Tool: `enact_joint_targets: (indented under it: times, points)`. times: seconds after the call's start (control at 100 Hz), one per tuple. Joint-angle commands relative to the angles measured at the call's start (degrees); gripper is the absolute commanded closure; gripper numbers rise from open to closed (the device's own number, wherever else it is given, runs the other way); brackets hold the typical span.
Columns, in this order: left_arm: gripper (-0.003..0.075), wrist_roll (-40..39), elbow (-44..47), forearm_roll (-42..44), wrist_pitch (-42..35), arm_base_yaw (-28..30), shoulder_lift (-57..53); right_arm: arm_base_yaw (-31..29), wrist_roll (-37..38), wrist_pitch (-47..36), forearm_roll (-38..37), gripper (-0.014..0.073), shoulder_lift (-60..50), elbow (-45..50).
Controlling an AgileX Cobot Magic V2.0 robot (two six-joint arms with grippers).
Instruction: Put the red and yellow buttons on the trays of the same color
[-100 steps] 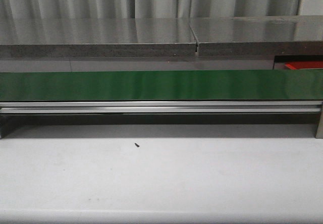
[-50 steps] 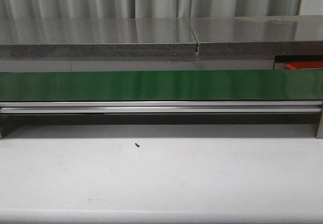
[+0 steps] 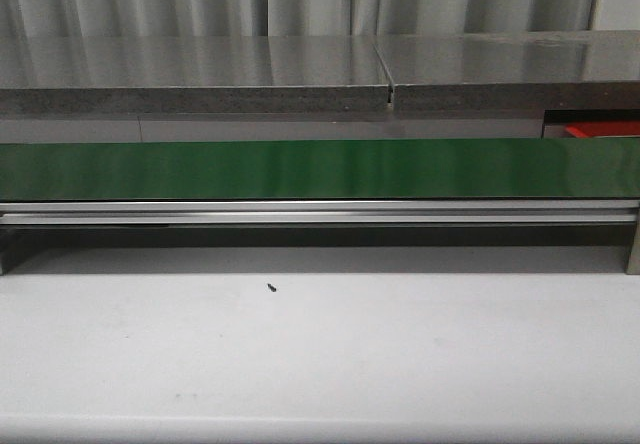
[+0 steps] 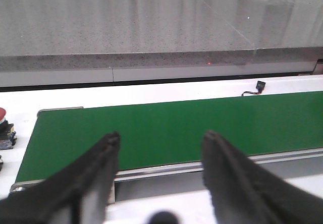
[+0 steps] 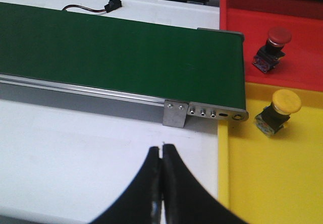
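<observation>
The red button (image 5: 273,47) sits in the red tray (image 5: 303,17), the yellow button (image 5: 276,111) in the yellow tray (image 5: 262,183) (colours matched). Left tool (image 4: 160,143) spread over the empty green belt (image 4: 166,128), likely awaiting parts; right tool (image 5: 162,156) pressed together, empty.

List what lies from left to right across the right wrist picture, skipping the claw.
Small black connector on a red-black wire → green conveyor belt → silver metal end bracket → red-capped push button on the red plastic tray.
</observation>
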Motion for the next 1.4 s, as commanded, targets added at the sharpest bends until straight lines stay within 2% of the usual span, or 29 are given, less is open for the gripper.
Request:
enact_joint_targets:
  times: [0.0,0.05,0.1,0.24,0.37,0.48,0.73,0.87,1.1,1.39]
  points:
    - [0.0132,0.06,-1.45,-0.74,-3.99,-0.49,0.21,0.04,-0.54,-3.31,1.1,0.0662,-0.09,-1.43]
    - [0.0063,0.06,-1.45,-0.74,-4.23,-0.49,0.21,0.04,-0.54,-3.31,1.1,0.0662,-0.09,-1.43]
    - [0.004,0.06,-1.45,-0.74,-4.23,-0.49,0.21,0.04,-0.54,-3.31,1.1,0.0662,-0.09,-1.43]
    - [0.0059,0.06,-2.27,-0.74,-4.11,-0.37,0.35,0.04,-0.54,-3.31,1.1,0.0662,-0.09,-1.43]
    - [0.0059,-2.93,-6.21,-0.74,-3.79,2.76,2.86,0.04,-0.54,-3.31,1.1,0.0662,-0.09,-1.43]
    - [0.0059,-6.22,-11.27,-0.74,-0.98,9.08,8.3,0.04,-0.54,-3.31,1.1,0.0662,-0.09,-1.43]
    - [0.0059,-6.22,-25.35,-2.29,10.26,27.81,26.88,0.04,-0.54,-3.31,1.1,0.0662,-0.09,-1.43]
    - [0.0059,-6.22,-31.01,-3.28,12.99,33.43,36.82,0.04,-0.54,-3.31,1.1,0.0662,-0.09,-1.43]
    - [0.0059,-6.22,-36.01,-3.28,15.06,36.79,51.1,0.04,-0.54,-3.31,1.1,0.0662,-0.09,-1.43]
    - [0.0059,-6.22,-40.98,-3.28,15.48,36.89,62.37,0.04,-0.54,-3.31,1.1,0.0662,-0.09,-1.43]
